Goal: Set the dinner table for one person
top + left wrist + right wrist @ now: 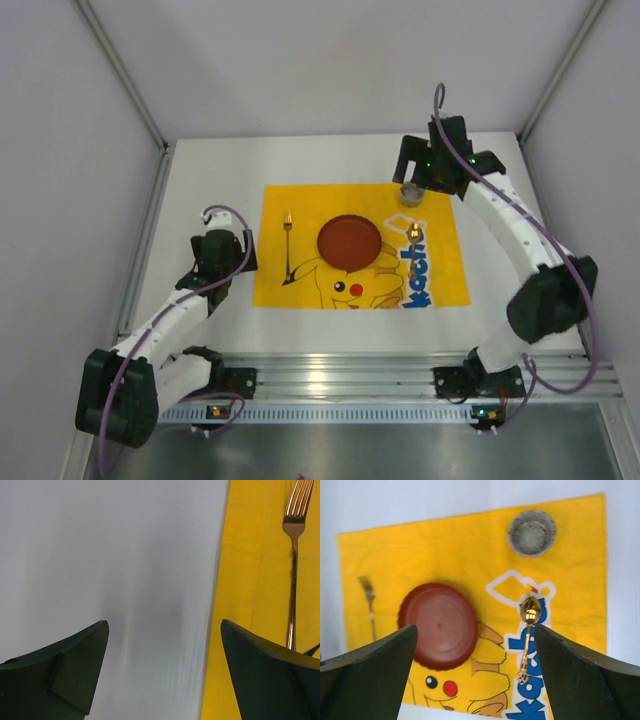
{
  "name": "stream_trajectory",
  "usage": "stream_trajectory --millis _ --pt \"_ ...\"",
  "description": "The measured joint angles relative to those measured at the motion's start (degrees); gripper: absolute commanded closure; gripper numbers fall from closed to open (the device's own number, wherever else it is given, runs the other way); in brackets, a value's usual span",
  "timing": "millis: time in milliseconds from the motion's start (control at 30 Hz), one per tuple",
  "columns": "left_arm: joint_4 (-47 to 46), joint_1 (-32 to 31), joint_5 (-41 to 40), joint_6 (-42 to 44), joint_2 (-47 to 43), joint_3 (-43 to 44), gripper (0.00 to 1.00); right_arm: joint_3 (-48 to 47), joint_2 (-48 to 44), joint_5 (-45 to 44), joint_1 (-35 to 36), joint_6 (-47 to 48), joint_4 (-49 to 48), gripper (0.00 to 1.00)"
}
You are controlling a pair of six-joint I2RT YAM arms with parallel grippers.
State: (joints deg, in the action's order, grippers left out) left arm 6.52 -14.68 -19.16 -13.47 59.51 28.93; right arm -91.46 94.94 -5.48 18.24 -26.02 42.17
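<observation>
The white dinner table [210, 180] carries a yellow cartoon-print cloth [300, 205]. On the cloth lie a fork [287, 250] at the left, a dark red plate [349, 241] in the middle, a gold spoon [413, 245] to its right and a grey cup [410, 193] at the far right corner. My left gripper [236, 258] is open and empty, low over the bare table [100, 555] just left of the cloth edge and the fork [293, 565]. My right gripper [422, 168] is open and empty, raised high near the cup [532, 533], looking down on the plate [439, 625] and spoon [527, 640].
Grey walls with metal frame posts [120, 70] close in the table on the left, right and back. An aluminium rail [340, 375] with both arm bases runs along the near edge. Bare table surrounds the cloth on all sides.
</observation>
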Motion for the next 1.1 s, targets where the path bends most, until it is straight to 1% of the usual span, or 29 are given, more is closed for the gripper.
stream_trajectory --millis 133,167,233,333,433,600,700,800,933,1100 --pt "-15.0 0.7 0.2 3.9 1.4 -6.7 0.01 13.6 -19.4 1.2 5.6 1.3 -6.7 0.00" --pt "-20.2 0.9 0.3 4.8 3.2 -8.4 0.01 17.5 -23.9 2.3 6.8 1.2 -7.6 0.00" --pt "-27.5 1.5 0.5 5.8 7.1 -10.9 0.02 24.2 -30.9 3.5 7.7 0.3 -8.9 0.00" --pt "-33.9 2.5 0.5 6.6 13.8 -12.0 0.02 33.5 -39.9 3.3 7.9 -1.3 -8.9 0.00" --pt "-40.3 3.5 1.2 6.8 18.2 -11.6 0.02 40.2 -47.7 2.5 7.9 -2.0 -8.1 0.00" --pt "-43.3 4.6 3.3 7.7 24.8 -6.2 0.02 45.1 -58.9 1.9 7.9 -0.9 -8.0 0.00" --pt "-44.7 5.3 5.3 9.0 24.9 -5.7 0.01 46.2 -64.5 1.0 7.9 -0.5 -8.3 0.00" --pt "-45.2 8.0 7.0 9.2 24.1 -6.1 0.02 47.2 -69.9 -0.3 7.9 -0.6 -8.2 0.00" --pt "-45.6 13.0 8.3 9.0 21.9 -7.2 0.02 47.2 -73.8 -1.6 7.9 -1.2 -7.4 0.00" --pt "-47.8 16.2 11.8 8.9 19.9 -10.1 0.02 47.2 -75.3 -2.4 7.9 -1.7 -4.4 0.00"
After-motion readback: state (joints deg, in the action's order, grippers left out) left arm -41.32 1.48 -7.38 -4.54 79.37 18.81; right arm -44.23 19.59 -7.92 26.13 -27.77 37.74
